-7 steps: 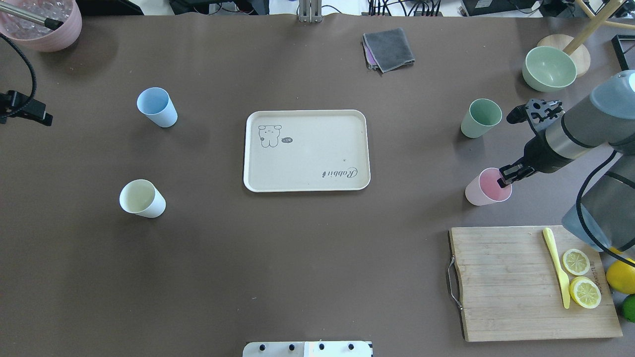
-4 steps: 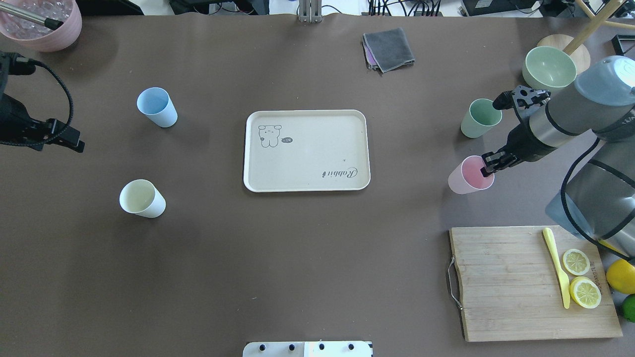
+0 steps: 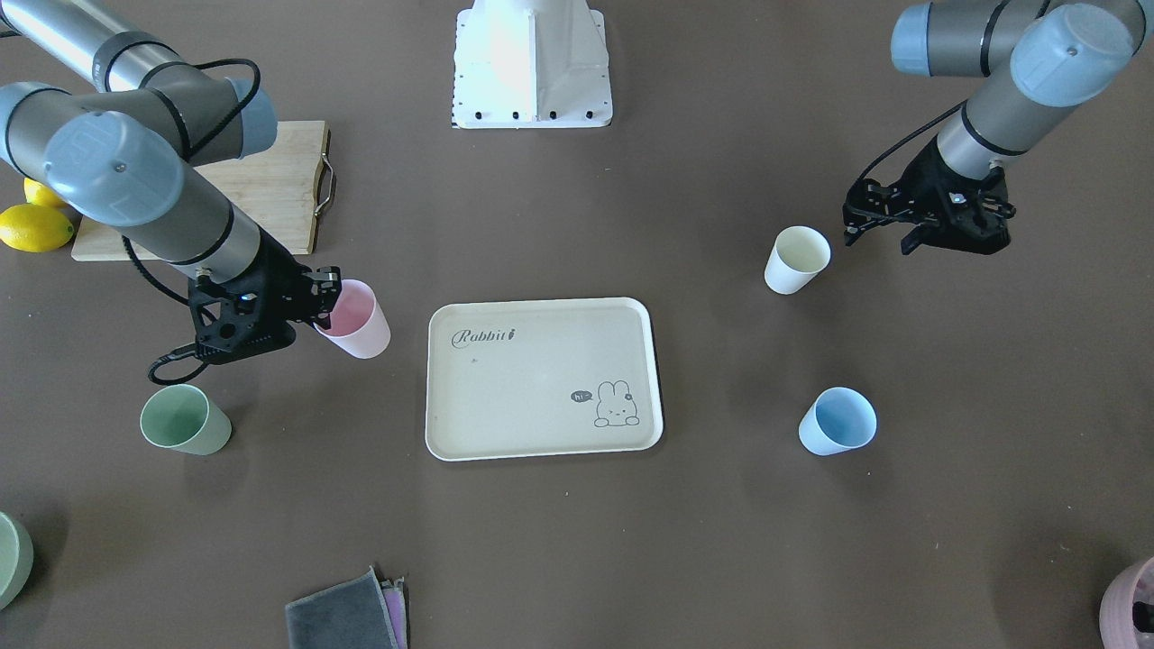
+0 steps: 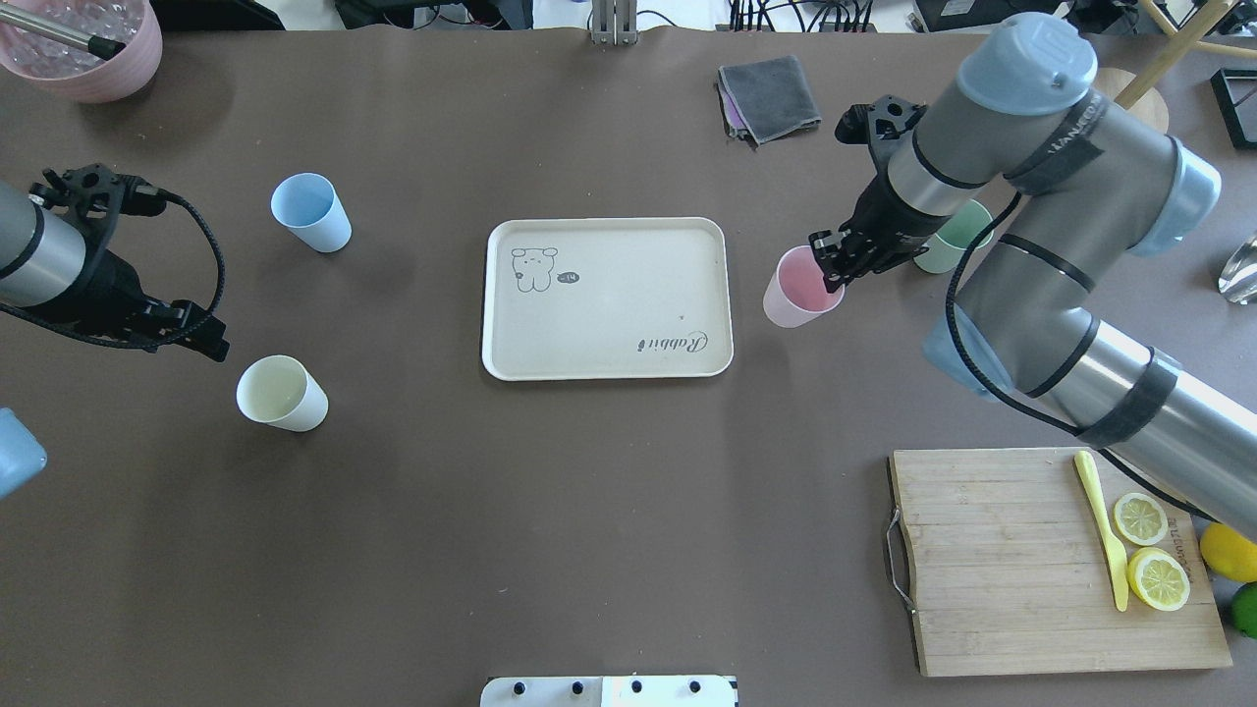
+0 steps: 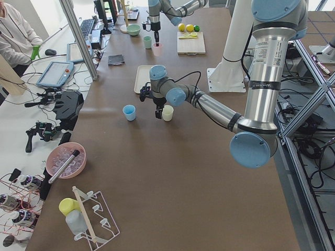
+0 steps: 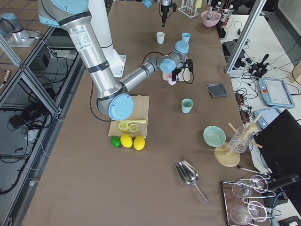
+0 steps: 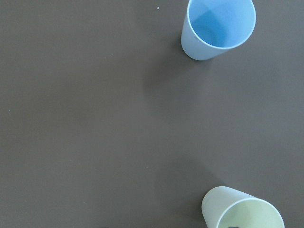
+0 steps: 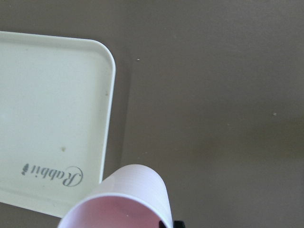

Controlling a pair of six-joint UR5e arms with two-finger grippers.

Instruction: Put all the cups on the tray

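My right gripper (image 4: 833,267) is shut on the rim of the pink cup (image 4: 797,292) and holds it tilted, just right of the cream tray (image 4: 604,225). In the right wrist view the pink cup (image 8: 124,199) hangs beside the tray's corner (image 8: 52,118). The green cup (image 4: 945,253) stands behind my right arm, partly hidden. The blue cup (image 4: 312,211) and the cream-white cup (image 4: 281,393) stand left of the tray. My left gripper (image 3: 876,239) is open and empty, just left of the cream-white cup (image 3: 797,259) in the overhead view.
A wooden cutting board (image 4: 1002,570) with lemon slices and a yellow knife lies at the front right. A grey cloth (image 4: 769,95) lies at the back. A pink bowl (image 4: 88,49) stands at the back left corner, and a green bowl (image 3: 11,559) at the back right.
My right gripper has carried the pink cup left, from near the board to beside the tray's right edge. My left arm has come in towards the cream-white cup.
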